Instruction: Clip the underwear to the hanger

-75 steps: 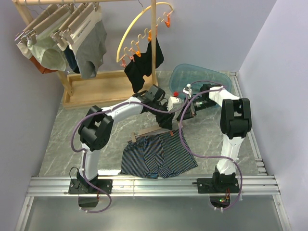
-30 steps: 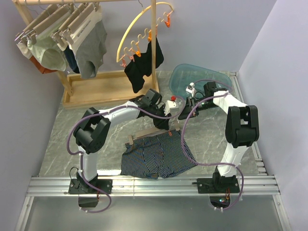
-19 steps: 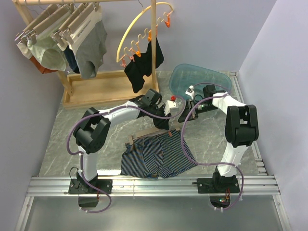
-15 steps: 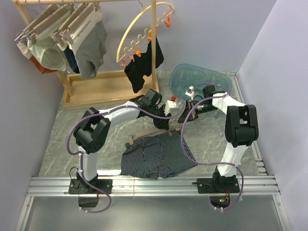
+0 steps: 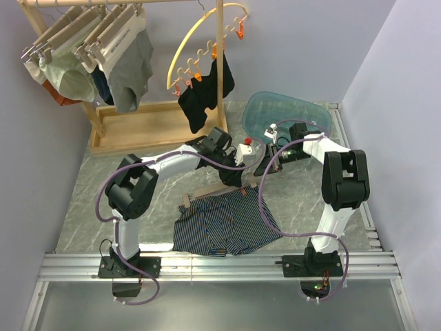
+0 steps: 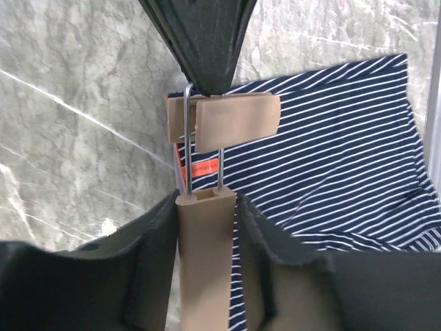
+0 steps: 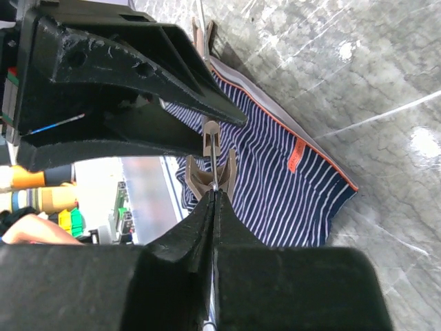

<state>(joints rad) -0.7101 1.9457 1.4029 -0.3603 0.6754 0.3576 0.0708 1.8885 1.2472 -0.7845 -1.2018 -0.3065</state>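
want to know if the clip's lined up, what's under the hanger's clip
Beneath the hanger's clip lies the underwear, striped, an orange tag showing. The right fingers cover the clip's far end, so whether fabric sits in it can't be seen.

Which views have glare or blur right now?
Right wrist: bright glare spots on the table, background at the frame's left edge blurred, right gripper's fingers near black. Left wrist: underwear and hanger sharp, left gripper's fingers dark and soft. Top external: even light, sharp throughout.

surface: marble table (image 5: 89,200) | on it: underwear (image 5: 224,224), blue basin (image 5: 293,112), wooden rack (image 5: 138,129)
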